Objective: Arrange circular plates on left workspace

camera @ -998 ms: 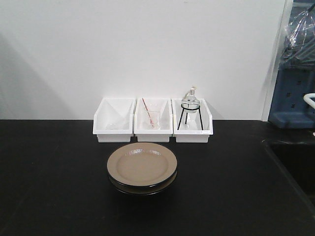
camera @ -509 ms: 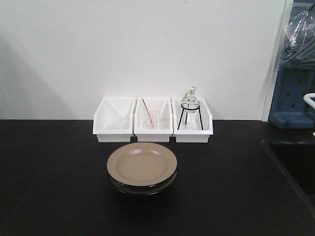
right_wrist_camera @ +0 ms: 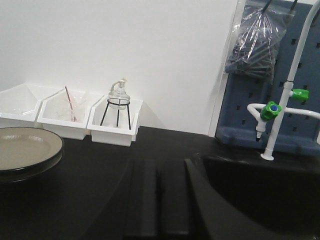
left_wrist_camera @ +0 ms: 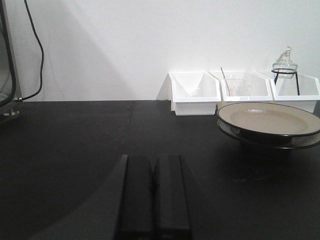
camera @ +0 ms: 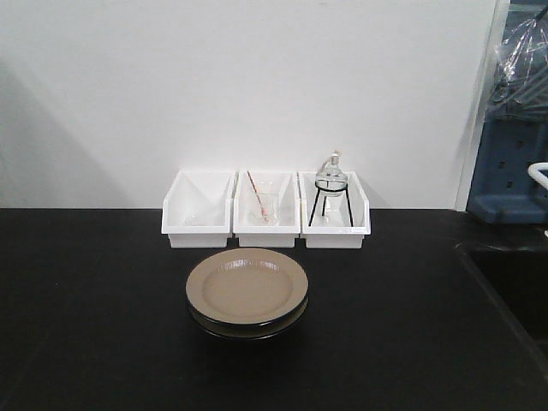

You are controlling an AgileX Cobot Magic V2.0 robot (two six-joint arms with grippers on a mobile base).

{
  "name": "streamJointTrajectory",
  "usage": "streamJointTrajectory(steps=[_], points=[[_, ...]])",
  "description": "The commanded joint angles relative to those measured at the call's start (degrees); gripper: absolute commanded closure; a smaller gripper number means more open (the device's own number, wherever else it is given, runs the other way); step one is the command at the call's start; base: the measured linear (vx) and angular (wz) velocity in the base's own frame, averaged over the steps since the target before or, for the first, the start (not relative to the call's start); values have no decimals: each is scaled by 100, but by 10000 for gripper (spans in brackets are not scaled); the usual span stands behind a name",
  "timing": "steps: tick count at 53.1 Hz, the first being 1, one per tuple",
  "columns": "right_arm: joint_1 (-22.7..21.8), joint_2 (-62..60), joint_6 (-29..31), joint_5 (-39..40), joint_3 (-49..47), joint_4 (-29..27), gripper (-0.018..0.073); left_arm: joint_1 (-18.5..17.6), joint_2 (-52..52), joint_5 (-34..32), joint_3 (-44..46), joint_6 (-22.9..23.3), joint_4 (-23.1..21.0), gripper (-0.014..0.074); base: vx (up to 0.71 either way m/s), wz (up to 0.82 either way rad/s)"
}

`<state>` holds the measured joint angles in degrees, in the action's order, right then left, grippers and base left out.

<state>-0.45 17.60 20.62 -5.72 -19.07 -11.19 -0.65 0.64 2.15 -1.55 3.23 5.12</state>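
Plates first: two round, shallow, glossy beige-tan dinner plates (camera: 247,288) with thin dark rims sit stacked one on the other, mid-tabletop, just in front of the bins. Nothing holds them.

Left end effector (left_wrist_camera: 153,192): black fingers pressed together, closed on nothing, well above the matte black tabletop (camera: 86,325), plates off to its right and apart from it. Right end effector (right_wrist_camera: 158,197): also closed and empty, plates at the far left of its view, well apart.

Handling, as a judgement: rigid, probably ceramic or melamine, moderately heavy for a pinch grip, glazed so slippery, and chip-prone if dropped or knocked. Flat centre gives no purchase. Best hold is the rim, one finger above and one under the lip; the upper plate's rim overhangs the lower one slightly, so there looks to be a gap to get under. Fingers must open before approach. Lifting the top one could drag or shift the lower.

Surroundings: three white rectangular plastic bins (camera: 266,223) in a row against the white wall, just behind the stack. Middle bin holds a clear glass beaker with a red-tipped rod (camera: 265,205); right bin holds a glass alcohol lamp on a black wire tripod (camera: 330,193). All fragile, so avoid overshooting backwards. Recessed black sink (right_wrist_camera: 260,195) with a white faucet with green fittings (right_wrist_camera: 280,107) lies to the right. Left stretch of tabletop shows nothing in the way.
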Motion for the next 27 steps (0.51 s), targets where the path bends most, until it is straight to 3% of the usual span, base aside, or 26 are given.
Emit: streamJointTrajectory(steps=[1, 5, 8, 19, 27], points=[[-12, -59, -1207, 388, 78, 1119, 558, -39, 95, -467, -115, 62, 22, 594, 0, 0], [-12, -300, -1997, 602, 576, 1736, 558, -39, 95, -467, -115, 62, 22, 594, 0, 0], [-12, -578, -2269, 729, 971, 1778, 558, -39, 95, -467, -115, 62, 22, 594, 0, 0], [-12, -1819, -2590, 966, 2172, 1703, 558, -39, 95, -467, -115, 62, 22, 594, 0, 0], [-11, -1835, -2651, 628, 2196, 1681, 558, -39, 89, -466, -115, 62, 22, 594, 0, 0]])
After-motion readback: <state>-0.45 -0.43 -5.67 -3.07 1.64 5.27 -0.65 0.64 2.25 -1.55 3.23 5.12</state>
